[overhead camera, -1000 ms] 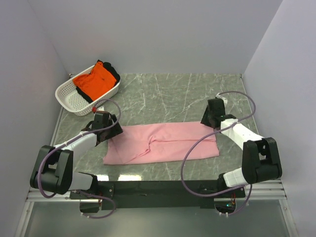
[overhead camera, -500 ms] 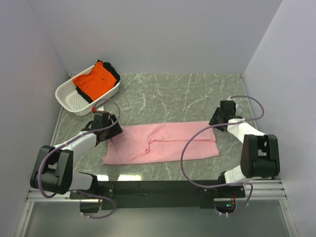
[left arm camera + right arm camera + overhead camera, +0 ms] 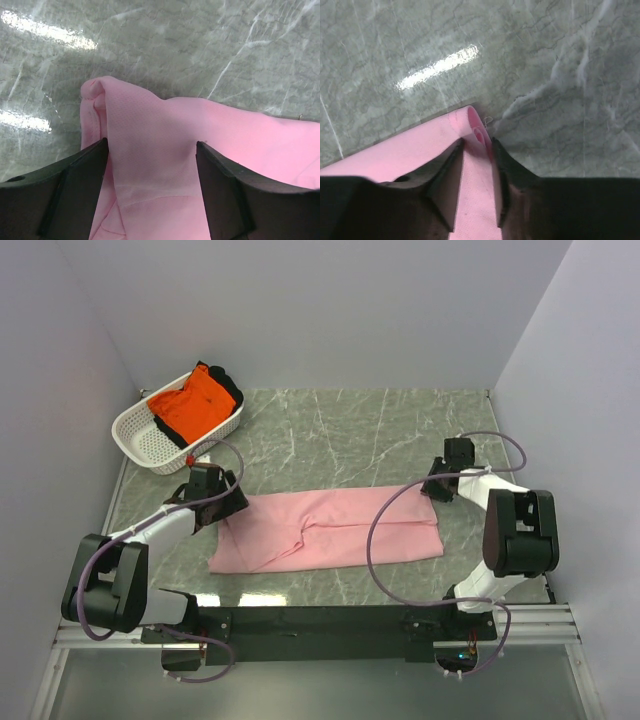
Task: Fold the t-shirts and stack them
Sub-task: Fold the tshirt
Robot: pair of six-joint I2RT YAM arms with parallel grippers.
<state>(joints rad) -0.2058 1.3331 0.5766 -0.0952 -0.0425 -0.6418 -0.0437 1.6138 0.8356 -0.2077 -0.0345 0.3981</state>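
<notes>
From above, the pink t-shirt (image 3: 330, 530) lies as a long folded strip at mid-frame on the table (image 3: 350, 430), and the orange t-shirt (image 3: 190, 405) sits in the basket (image 3: 140, 445) at upper left. In the left wrist view, the left gripper (image 3: 150, 147) stands wide, straddling the pink shirt's raised corner. In the right wrist view, the right gripper (image 3: 477, 142) is pinched narrowly on its curled corner.

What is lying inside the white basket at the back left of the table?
Inside the white basket lies an orange t-shirt, with some dark fabric at its far edge. Whatever is beneath the shirt is covered and cannot be seen.
</notes>
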